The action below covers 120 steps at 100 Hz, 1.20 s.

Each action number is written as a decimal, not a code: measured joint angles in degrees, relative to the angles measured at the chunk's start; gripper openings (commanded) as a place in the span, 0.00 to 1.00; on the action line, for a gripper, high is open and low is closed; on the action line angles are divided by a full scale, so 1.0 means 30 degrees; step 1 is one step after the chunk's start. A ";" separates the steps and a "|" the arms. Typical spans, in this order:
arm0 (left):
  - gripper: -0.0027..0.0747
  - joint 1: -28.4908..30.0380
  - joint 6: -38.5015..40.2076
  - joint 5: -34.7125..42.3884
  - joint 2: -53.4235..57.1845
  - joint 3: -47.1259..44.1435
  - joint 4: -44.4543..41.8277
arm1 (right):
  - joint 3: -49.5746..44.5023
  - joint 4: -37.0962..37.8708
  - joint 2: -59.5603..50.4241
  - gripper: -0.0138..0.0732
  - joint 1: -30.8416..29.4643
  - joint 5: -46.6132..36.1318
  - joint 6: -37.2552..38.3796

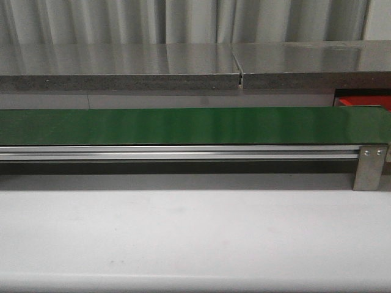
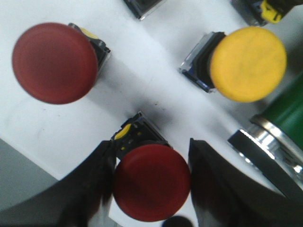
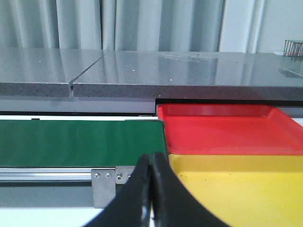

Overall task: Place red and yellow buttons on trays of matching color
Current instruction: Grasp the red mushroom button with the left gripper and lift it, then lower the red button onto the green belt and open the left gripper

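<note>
In the left wrist view a red button (image 2: 151, 182) with a black and yellow base lies on the white surface. My left gripper (image 2: 151, 146) is shut on it, one dark finger against each side of its cap. A second red button (image 2: 54, 61) and a yellow button (image 2: 248, 64) lie on the same surface beyond it. The right wrist view shows my right gripper (image 3: 152, 158) shut with nothing in it, in front of the yellow tray (image 3: 236, 189). The red tray (image 3: 227, 127) sits just behind the yellow one. Neither arm appears in the front view.
A green conveyor belt (image 1: 183, 125) on a metal rail crosses the front view, with a grey counter (image 1: 122, 67) behind and a white table (image 1: 183, 238) in front. A green object with a metal ring (image 2: 279, 127) lies beside the held button. More button bodies (image 2: 142, 7) show further off.
</note>
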State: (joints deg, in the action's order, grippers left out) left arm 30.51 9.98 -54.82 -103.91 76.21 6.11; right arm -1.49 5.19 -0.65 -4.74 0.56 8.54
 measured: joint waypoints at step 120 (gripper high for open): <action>0.29 -0.5009 -0.1139 -0.3458 -0.1621 0.6866 0.1051 | 0.0000 0.0000 0.0000 0.07 0.0000 0.0000 0.0000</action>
State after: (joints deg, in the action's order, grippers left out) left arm 15.49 6.56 -65.20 -108.77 96.80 9.27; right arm -1.49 5.19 -0.65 -4.74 0.56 8.54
